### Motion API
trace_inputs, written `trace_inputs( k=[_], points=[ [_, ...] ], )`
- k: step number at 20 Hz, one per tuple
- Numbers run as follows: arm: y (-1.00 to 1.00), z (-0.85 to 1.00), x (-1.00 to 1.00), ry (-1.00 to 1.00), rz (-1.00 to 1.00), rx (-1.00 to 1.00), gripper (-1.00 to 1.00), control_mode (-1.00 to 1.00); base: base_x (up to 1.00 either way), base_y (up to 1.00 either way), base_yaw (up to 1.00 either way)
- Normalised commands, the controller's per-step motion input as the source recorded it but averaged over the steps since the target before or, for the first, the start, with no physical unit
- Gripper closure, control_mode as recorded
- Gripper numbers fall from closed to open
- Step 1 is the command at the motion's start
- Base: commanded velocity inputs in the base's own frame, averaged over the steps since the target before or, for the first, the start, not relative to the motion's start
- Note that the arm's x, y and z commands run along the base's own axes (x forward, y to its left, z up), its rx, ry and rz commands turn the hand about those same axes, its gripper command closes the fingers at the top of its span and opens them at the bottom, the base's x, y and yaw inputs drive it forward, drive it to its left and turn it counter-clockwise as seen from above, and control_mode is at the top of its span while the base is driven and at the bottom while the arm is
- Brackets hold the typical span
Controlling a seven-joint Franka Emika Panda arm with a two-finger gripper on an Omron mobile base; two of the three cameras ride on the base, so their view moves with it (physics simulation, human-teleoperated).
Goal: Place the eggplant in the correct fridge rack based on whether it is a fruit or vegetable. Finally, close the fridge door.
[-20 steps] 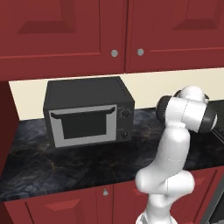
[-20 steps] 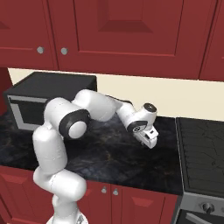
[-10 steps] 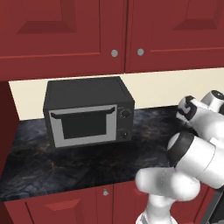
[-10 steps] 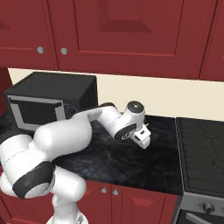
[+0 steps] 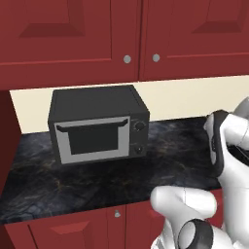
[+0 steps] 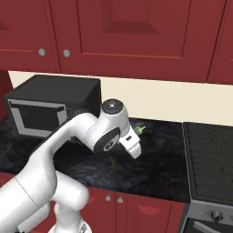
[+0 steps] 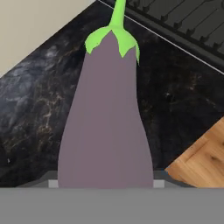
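Observation:
The eggplant (image 7: 105,122), a long greyish-purple body with a green cap and stem, runs up the middle of the hand view. My gripper (image 7: 105,182) is shut on its lower end, the jaws pressed against both sides. In the right base view the eggplant's green stem tip (image 6: 140,130) pokes out past my white wrist, above the dark counter (image 6: 159,168). The fridge rack and the fridge door are out of view.
A black microwave (image 5: 97,124) stands on the counter at the left, under red wall cabinets (image 5: 126,34). A stove top (image 6: 209,150) lies at the right. In the hand view the stove grate (image 7: 183,17) is above and a wooden surface (image 7: 201,162) is lower right.
The arm has folded down and swung closer to the cameras. The hand has drifted slightly left over the counter, with the eggplant still in its grip.

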Motion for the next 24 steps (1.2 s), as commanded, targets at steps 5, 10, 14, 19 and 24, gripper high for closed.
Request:
trace_inputs(
  k=[5,10,14,19,24],
  points=[
    [0.65,0.59,-0.71,0.0,0.0,0.0,1.0,-1.0,0.0,0.0,0.0],
    [0.96,0.29,-0.22,0.0,0.04,-0.01,1.0,-1.0,0.0,0.0,0.0],
    [0.17,0.04,0.0,-0.01,0.03,0.0,1.0,-1.0,0.0,0.0,0.0],
    [0.0,0.0,0.0,0.0,0.0,0.0,1.0,1.0,-0.44,0.0,0.0],
    [0.0,0.0,0.0,0.0,0.0,0.0,1.0,1.0,-0.85,0.0,0.02]
  ],
)
